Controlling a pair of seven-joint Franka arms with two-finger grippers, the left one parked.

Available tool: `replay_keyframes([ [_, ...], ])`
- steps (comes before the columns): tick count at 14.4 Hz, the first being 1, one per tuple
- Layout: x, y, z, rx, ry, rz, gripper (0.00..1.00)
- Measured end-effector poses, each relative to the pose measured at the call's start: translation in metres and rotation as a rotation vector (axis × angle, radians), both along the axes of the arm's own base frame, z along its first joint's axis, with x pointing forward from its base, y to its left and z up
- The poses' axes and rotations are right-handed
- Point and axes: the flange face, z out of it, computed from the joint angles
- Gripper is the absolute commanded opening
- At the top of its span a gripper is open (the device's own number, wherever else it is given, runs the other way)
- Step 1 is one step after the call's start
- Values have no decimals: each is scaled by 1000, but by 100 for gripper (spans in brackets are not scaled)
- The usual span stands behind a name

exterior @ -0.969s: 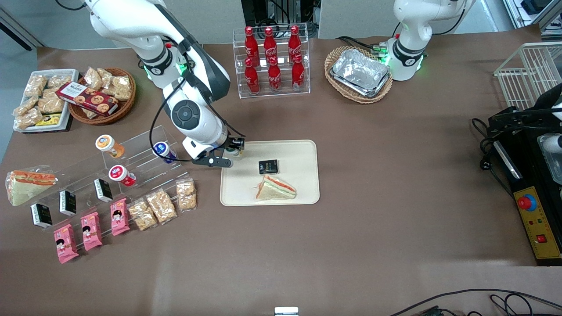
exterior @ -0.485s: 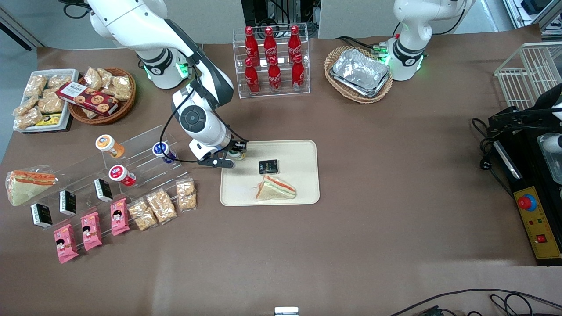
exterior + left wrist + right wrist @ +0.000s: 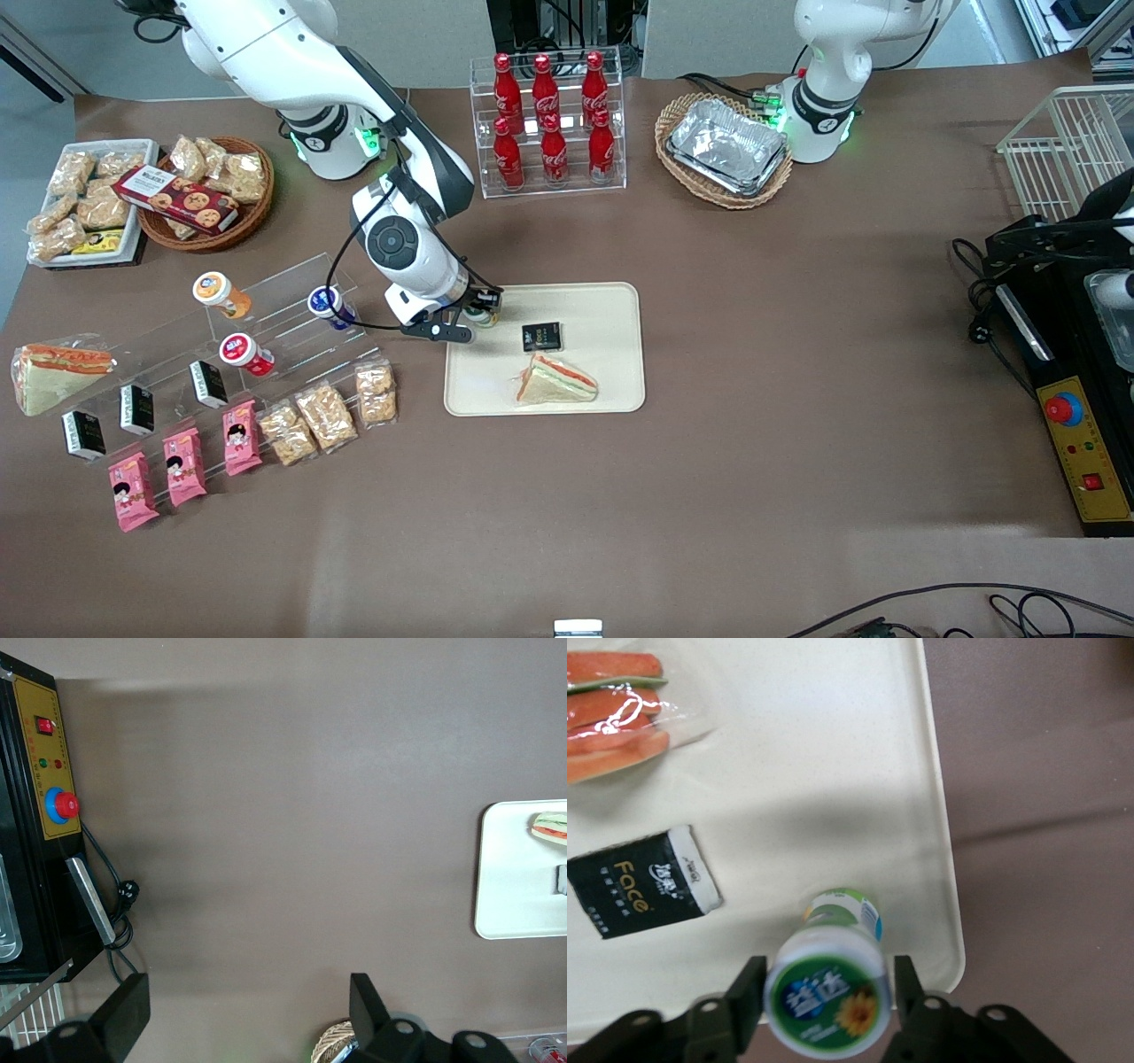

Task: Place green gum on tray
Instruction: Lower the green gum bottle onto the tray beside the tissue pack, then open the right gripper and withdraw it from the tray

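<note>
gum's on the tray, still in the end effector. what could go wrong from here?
1. The green gum stands on the tray close to its rim near a corner; knocked here it could tip over the rim.
2. It is a round canister, so it may roll toward the black packet if it topples.
3. The end effector fingers flank the lid closely; retracting early could drag it over.
</note>
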Motion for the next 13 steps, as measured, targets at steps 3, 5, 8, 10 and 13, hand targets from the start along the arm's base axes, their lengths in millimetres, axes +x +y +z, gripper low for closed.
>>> replay_keyframes([
  [3, 4, -3, 3, 1, -6, -9, 97],
  [5, 16, -13, 16, 5, -20, -33, 97],
  [8, 42, -49, 66, -3, -6, -27, 97],
  [10, 61, -88, 111, 1, -15, -4, 97],
  [13, 77, -137, 180, 8, -46, 29, 98],
])
